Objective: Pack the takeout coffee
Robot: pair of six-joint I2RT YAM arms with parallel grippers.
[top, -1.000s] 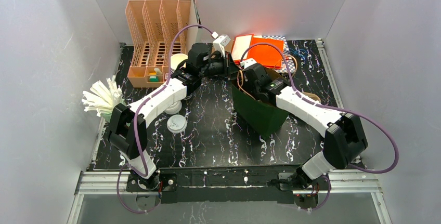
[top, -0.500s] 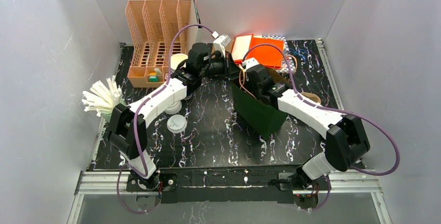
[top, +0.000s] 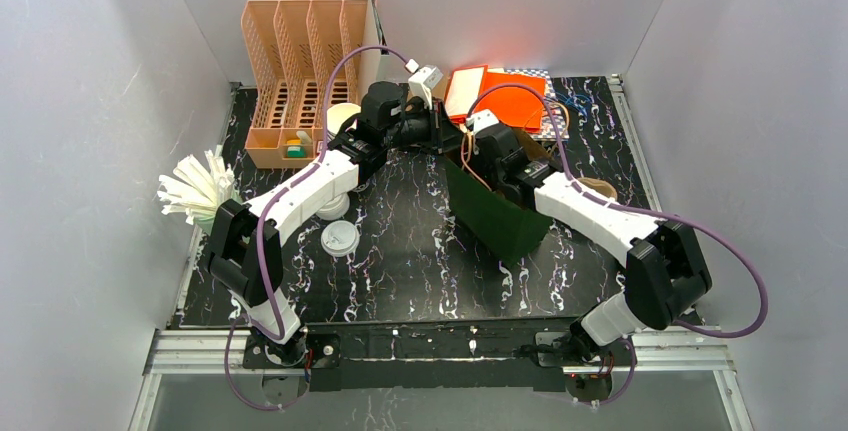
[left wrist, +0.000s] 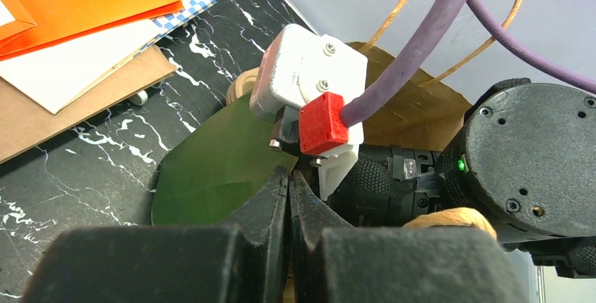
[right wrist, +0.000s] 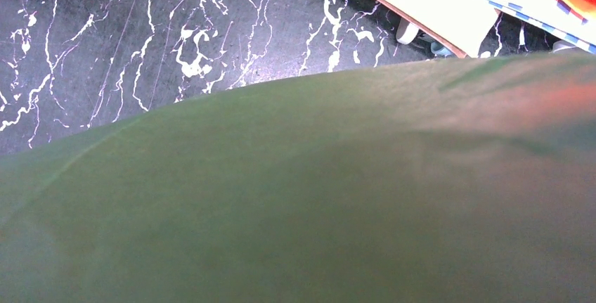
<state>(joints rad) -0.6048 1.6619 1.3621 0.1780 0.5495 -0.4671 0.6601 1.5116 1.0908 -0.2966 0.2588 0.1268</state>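
Note:
A green paper bag [top: 497, 219] with a brown inside and twine handles stands mid-table. My left gripper [left wrist: 289, 176] is shut at the bag's rear rim, and a tan sliver of paper shows between its fingers. From above, the left gripper [top: 447, 139] sits at the bag's mouth. My right arm's wrist [top: 500, 149] reaches into that mouth, so its fingers are hidden. The right wrist view is filled by the green bag wall [right wrist: 295, 197]. The takeout coffee is hidden.
An orange rack [top: 300, 66] stands at the back left with a white cup stack [top: 343, 116] beside it. A loose lid [top: 340, 239] and white straws [top: 197, 189] lie to the left. Orange folders [top: 505, 96] lie behind the bag.
The right wrist has barely moved over the bag's mouth. The left arm has held still.

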